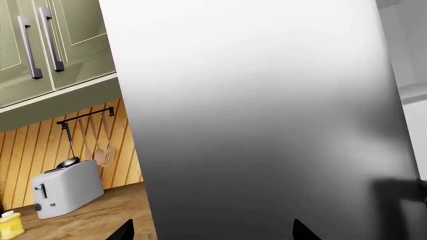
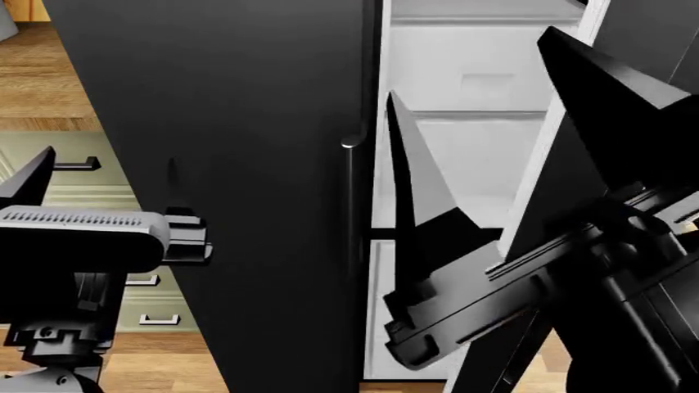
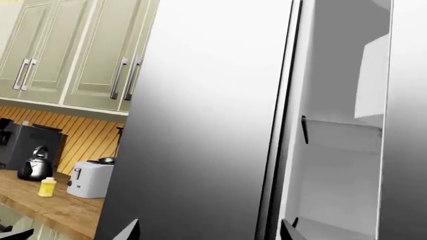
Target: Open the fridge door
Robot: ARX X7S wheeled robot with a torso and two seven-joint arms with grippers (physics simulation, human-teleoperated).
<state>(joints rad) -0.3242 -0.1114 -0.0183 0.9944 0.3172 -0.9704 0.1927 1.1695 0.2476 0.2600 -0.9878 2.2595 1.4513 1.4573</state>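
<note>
The fridge door (image 3: 408, 125), the glossy right-hand leaf, stands ajar. A gap between the leaves shows the white interior (image 3: 337, 165) with its shelves. In the head view the door (image 2: 650, 24) angles outward behind my right gripper (image 2: 467, 63). That gripper is open, its fingers spread in front of the gap and touching nothing. In the right wrist view the right gripper (image 3: 210, 232) faces the matching left leaf (image 3: 207, 125) near its inner edge. My left gripper (image 1: 213, 232) is open too, facing the left leaf (image 1: 260, 125). A slim bar handle (image 2: 349, 205) runs down the left leaf's inner edge.
A wooden counter (image 3: 60, 207) left of the fridge holds a white toaster (image 3: 90, 179), a yellow bottle (image 3: 47, 186), a kettle (image 3: 35, 164) and a black machine (image 3: 27, 142). Pale green wall cabinets (image 3: 73, 55) hang above. Green drawers (image 2: 65, 192) sit behind my left arm (image 2: 77, 246).
</note>
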